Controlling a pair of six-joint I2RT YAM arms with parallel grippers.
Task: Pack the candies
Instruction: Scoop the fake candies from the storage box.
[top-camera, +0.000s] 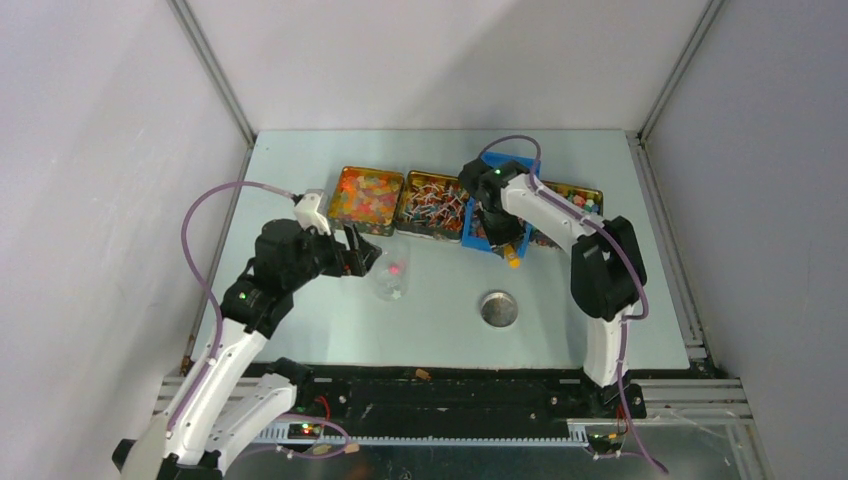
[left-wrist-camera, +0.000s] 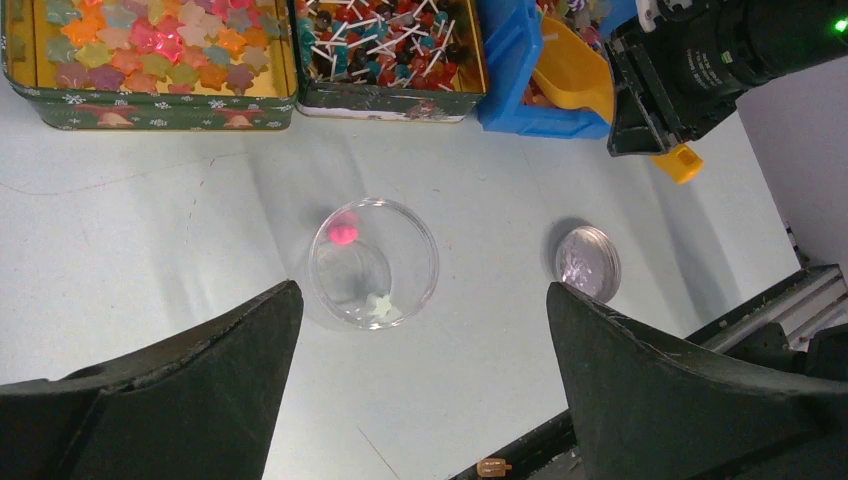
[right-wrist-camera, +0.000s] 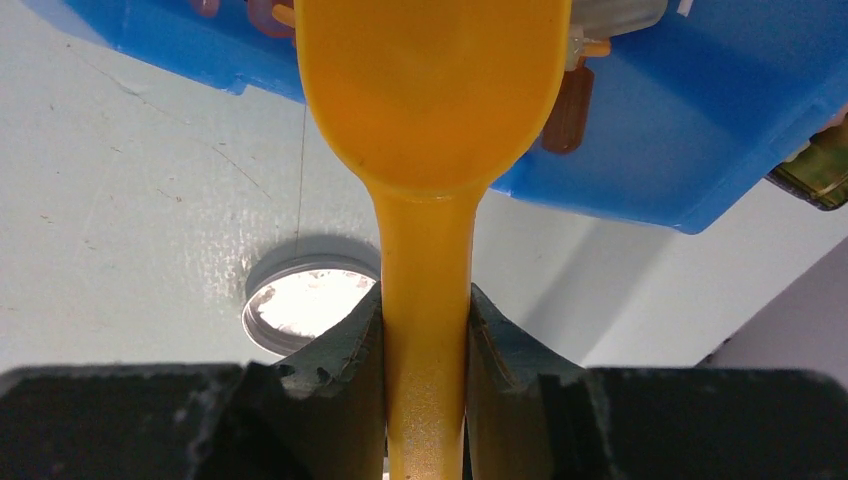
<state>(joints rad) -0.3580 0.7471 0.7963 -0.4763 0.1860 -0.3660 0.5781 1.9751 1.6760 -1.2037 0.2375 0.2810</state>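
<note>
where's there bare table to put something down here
Bare table runs along the near edge, in front of the jar and lid, and there is a gap between those two. The far-left corner beside the tins is also free. The back row is crowded: tins, blue bin and the right tool holding the scoop.

pale table (top-camera: 330, 330), plain white walls (top-camera: 420, 60)
</note>
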